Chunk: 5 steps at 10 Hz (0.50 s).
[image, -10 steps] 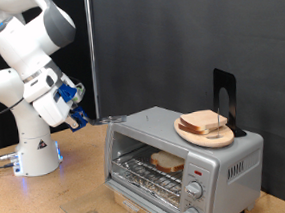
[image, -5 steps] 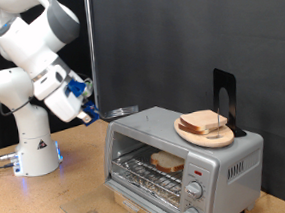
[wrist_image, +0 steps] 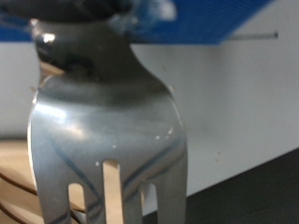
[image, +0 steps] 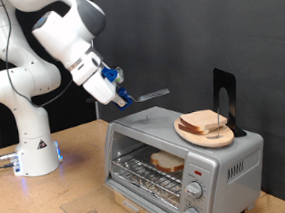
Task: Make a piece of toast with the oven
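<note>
We are seeing the white Franka arm's two-finger gripper (image: 121,94) hanging in the air above the small silver box-shaped metal toaster oven (image: 185,162), toward the exterior view's left of the oven's top, and not touching it. The gripper is pinching the handle of a shiny metal fork (image: 148,95), which is sticking out level toward the exterior view's right, over the oven roof; in the wrist view the same fork (wrist_image: 105,140) is filling most of the picture, its tines pointing away from the hand, with a curved wooden edge blurring into the corner beneath it. The oven's glass door is lying open and folded down, and one squarish slice of pale bread with a tan-brown crust (image: 167,161) is resting on the wire rack inside. On the oven's top, toward the exterior view's right, a round wooden plate (image: 192,135) is carrying further bread slices (image: 206,123), stacked and touching one another. Just behind the plate a black upright stand (image: 225,97) is rising. The fork's tip is hovering near the plate, but apart from it
</note>
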Tool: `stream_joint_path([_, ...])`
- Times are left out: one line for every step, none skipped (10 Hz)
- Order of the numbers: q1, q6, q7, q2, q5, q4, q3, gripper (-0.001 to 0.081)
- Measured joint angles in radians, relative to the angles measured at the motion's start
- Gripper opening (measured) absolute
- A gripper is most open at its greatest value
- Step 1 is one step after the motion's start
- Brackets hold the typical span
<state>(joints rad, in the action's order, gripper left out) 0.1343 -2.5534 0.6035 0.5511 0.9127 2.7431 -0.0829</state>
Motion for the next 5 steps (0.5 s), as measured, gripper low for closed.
stream_joint_path([0.013, -0.044, -0.040, 0.000, 0.002, 0.002, -0.052, 0.0406])
stream_joint_path([0.023, -0.067, -0.074, -0.002, 0.008, 0.002, -0.089, 0.0406])
stream_joint_path([0.030, -0.082, -0.094, -0.006, 0.014, 0.002, -0.115, 0.0406])
stream_joint_path([0.033, -0.096, -0.105, -0.012, 0.019, 0.003, -0.136, 0.0406])
stream_joint_path([0.033, -0.108, -0.116, -0.023, 0.021, 0.004, -0.152, 0.0406])
